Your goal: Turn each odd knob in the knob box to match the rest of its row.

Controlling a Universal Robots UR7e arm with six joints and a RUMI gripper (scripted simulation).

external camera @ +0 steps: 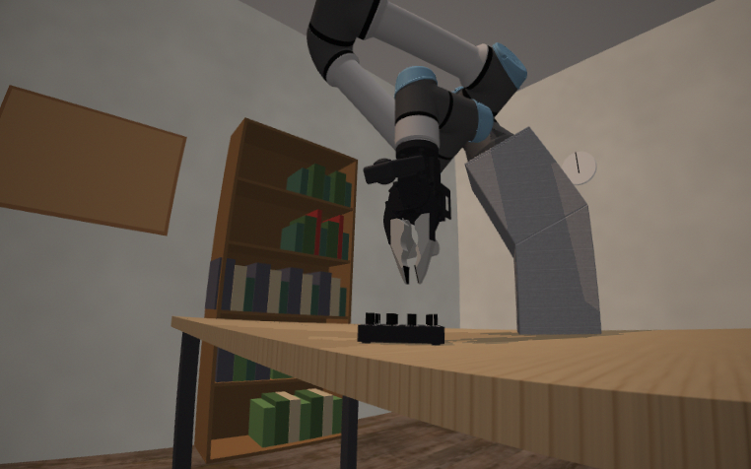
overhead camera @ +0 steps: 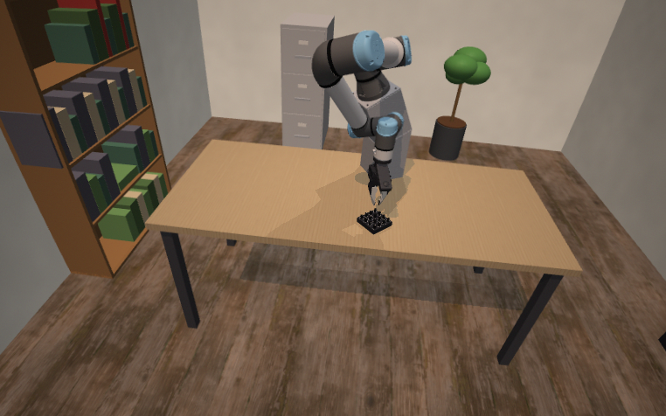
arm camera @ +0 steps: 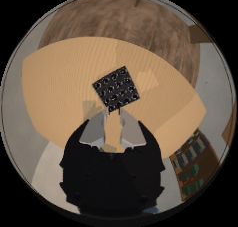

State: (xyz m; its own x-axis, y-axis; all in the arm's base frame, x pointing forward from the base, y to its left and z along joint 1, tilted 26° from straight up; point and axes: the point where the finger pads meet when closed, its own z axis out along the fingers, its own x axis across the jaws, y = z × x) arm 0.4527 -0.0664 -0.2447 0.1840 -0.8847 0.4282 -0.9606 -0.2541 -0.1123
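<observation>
Gripper [external camera: 414,278] black, two-jaw with grey fingers, hangs above the small black square knob box [external camera: 401,333], not touching; we see fingers nearly together, nothing between them. Box sits on the light wooden table [overhead camera: 253,196], mid-top. Knob marks too small to read.

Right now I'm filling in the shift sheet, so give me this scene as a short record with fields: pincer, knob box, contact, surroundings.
pincer: pointing down, fingers nearly together, nothing between them
knob box: black, flat on the wooden table, knobs upright
contact: none; pincer hangs above the box, apart from the knobs
knob marks: too small to read
surroundings: bookshelf, filing cabinet, potted plant
</observation>
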